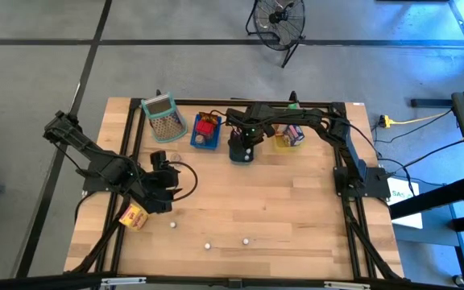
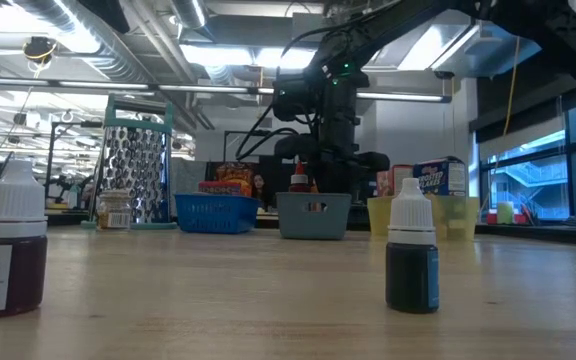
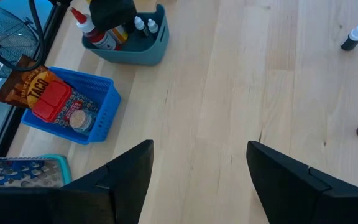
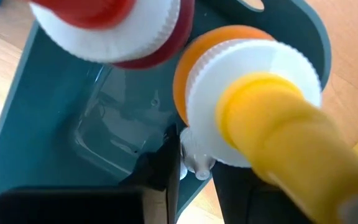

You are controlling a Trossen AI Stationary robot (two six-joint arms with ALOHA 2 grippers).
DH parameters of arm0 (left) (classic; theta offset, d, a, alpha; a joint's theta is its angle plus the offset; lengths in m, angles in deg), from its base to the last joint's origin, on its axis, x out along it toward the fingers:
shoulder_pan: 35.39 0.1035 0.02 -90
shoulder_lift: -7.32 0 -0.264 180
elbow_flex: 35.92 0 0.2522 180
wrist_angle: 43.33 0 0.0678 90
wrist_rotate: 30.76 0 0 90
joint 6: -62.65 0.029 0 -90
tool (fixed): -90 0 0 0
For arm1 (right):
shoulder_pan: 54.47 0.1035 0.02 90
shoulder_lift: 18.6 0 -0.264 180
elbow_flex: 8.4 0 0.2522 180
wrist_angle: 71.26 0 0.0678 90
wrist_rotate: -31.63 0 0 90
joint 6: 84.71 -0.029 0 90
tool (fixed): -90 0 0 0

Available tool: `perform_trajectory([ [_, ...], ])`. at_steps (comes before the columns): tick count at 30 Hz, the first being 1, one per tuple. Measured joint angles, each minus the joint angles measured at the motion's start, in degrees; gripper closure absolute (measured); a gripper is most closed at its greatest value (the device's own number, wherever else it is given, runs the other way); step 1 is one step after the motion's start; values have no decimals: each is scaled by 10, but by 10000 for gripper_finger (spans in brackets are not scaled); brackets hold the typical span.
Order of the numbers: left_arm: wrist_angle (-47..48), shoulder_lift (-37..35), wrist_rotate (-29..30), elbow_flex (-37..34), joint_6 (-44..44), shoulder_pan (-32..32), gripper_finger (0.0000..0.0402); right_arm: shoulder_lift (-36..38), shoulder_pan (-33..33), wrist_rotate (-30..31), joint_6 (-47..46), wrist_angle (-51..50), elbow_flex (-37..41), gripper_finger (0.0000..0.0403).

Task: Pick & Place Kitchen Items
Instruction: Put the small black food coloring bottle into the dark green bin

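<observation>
My right gripper [image 1: 242, 148] points down into the grey tray [image 1: 241, 158] at the table's far middle, shut on a small white-capped bottle [image 4: 194, 163]. Beside it in the tray stand a red-capped bottle [image 4: 107, 25] and a yellow-capped bottle [image 4: 253, 99]. My left gripper [image 3: 197, 149] hovers open above bare wood at the table's left, nothing between its fingers. A yellow-red carton [image 1: 134, 216] lies near the left edge. Small bottles [image 1: 171, 225] [image 1: 207, 245] [image 1: 246, 240] stand upright on the near half. My right gripper pinches the small bottle's white cap [image 4: 197, 165] between its two fingers [image 4: 164, 167], coming from above and pointing down. The bottle's body is hidden below the cap and fingers, so whether it stands on the tray's floor does not show.
A blue tray [image 3: 101, 112] with a taco packet, a red carton and a jar sits left of the grey one. A yellow tray [image 1: 288, 138] stands to its right. A box grater [image 1: 163, 118] and a small jar [image 2: 114, 208] stand far left. Open wood lies in the middle.
</observation>
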State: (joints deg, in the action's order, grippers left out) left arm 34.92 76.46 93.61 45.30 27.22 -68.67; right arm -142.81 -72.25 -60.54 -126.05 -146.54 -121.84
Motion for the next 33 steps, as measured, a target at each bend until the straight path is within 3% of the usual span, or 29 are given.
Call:
perform_trajectory([
  [33,0,0,0,0,2,0,148,0,0,-1,13,-4,0,319],
])
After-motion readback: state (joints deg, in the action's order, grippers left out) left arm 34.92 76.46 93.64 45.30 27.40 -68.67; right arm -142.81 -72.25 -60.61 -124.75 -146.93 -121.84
